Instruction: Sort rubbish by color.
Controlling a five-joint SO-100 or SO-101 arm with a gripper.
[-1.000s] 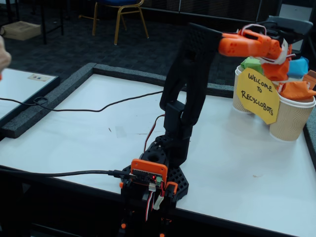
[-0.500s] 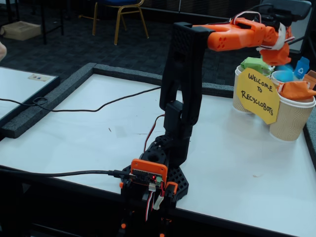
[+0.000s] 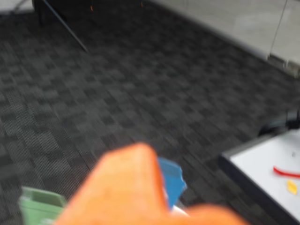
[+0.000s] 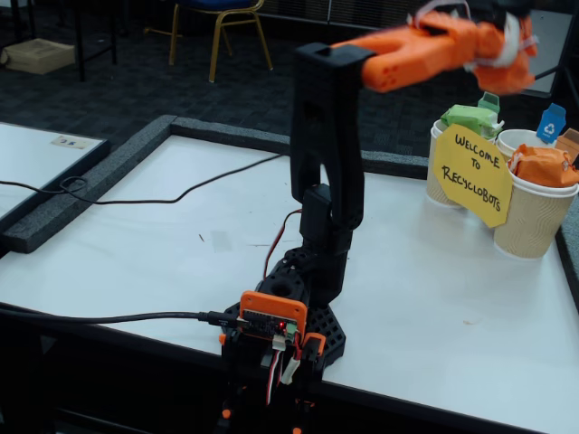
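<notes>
Your gripper (image 4: pixel 507 54) sits at the top right of the fixed view, raised above the paper cups (image 4: pixel 536 217), and it is too blurred for you to tell whether its jaws are apart or closed on anything. The wrist view is no help — mostly a smeared orange finger (image 3: pixel 131 187) over dark carpet. The green lump (image 4: pixel 466 118) rests in the rear cup and the orange lump (image 4: pixel 541 165) in the front cup at the right edge; the blue lump is not visible in the fixed view. The risk, as I judge it: the cups stand close together behind the yellow sign (image 4: pixel 474 174), so a fast swing back down could clip a rim and tip one over, spilling sorted lumps onto the surface (image 4: pixel 181 244). Compared with half a second ago, the arm has lifted higher — the forearm now tilts upward instead of lying level over the cups.
</notes>
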